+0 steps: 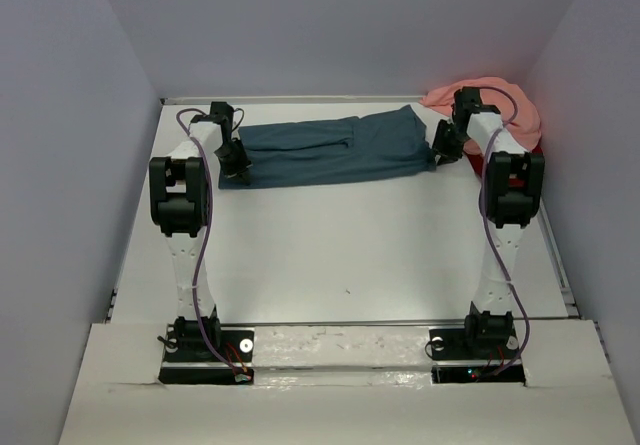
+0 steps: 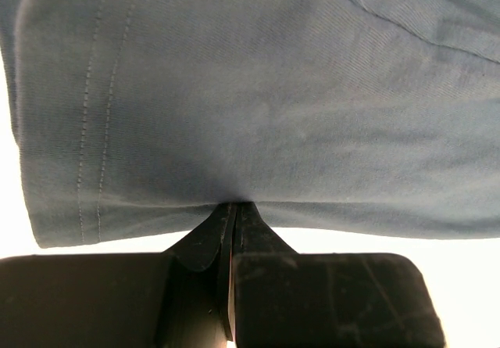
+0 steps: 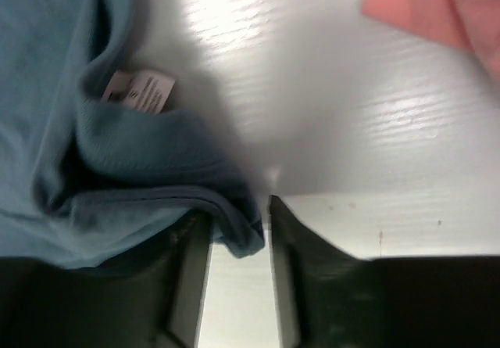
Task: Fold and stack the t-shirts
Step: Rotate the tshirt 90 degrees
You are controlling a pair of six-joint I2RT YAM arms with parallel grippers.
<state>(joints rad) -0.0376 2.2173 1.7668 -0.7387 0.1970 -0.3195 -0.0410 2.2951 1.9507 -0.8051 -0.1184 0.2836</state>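
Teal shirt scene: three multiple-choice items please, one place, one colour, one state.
1. Where does the teal shirt lie?
A) by the arm bases
B) across the far side of the table
C) over the right arm

2. Colour of the bunched shirt in the far right corner?
A) salmon pink
B) yellow
C) green

3. The left fingers are:
A) wide open
B) shut on the teal shirt's edge
C) out of view

Answers:
1 B, it stretches along the far side.
2 A, the top view shows pink.
3 B, the left wrist view shows them pinching the hem.
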